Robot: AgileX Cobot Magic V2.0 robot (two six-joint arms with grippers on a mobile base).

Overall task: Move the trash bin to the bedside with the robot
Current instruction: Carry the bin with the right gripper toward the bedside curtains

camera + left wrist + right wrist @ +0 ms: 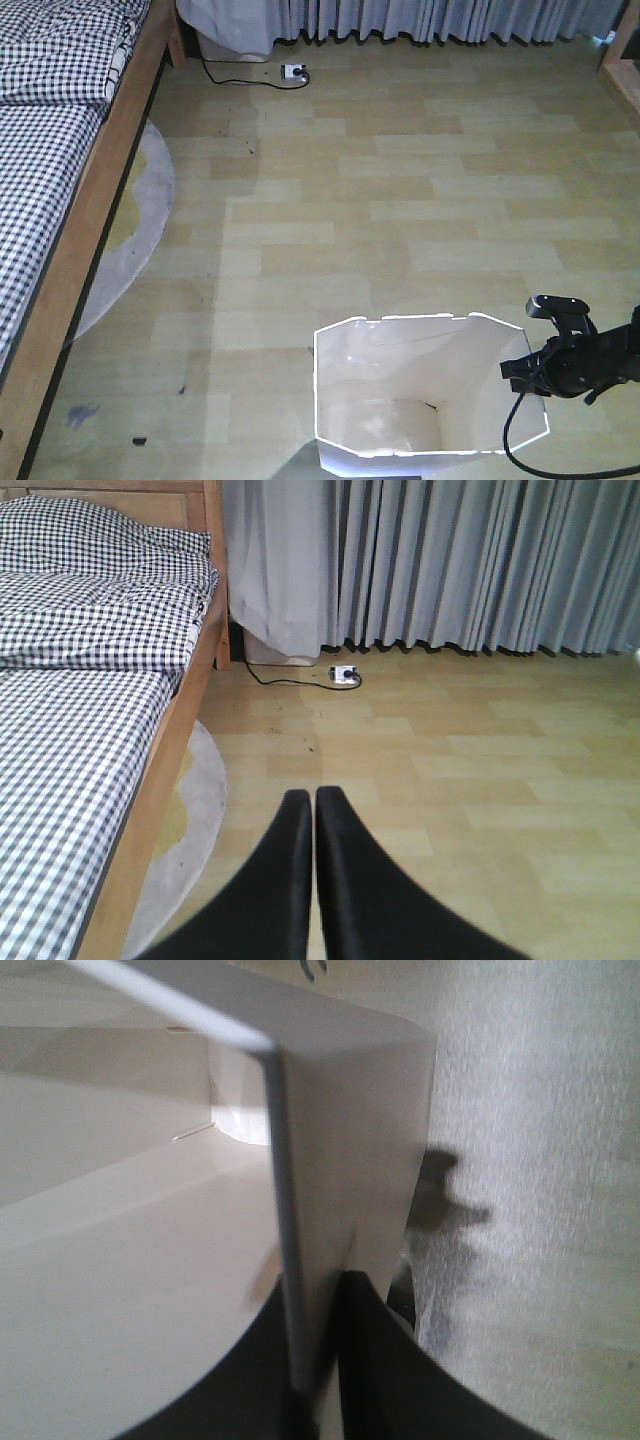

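Note:
The white trash bin (365,375) stands on the wooden floor at the bottom middle of the front view, its cream inside showing. My right gripper (522,372), black with a trailing cable, sits at the bin's right rim. In the right wrist view that gripper (320,1305) is shut on the trash bin's thin wall (340,1110), one finger inside and one outside. The bed (50,150), with checked bedding and a brown frame, runs along the left, well away from the bin. My left gripper (313,796) is shut on nothing, held above the floor and facing the curtains.
A round grey rug (140,210) lies partly under the bed. A white power strip (294,71) with a black cord sits by the grey curtains (450,560). A wooden furniture edge (625,70) shows at the far right. Small dark scraps (139,440) dot the floor near the bed.

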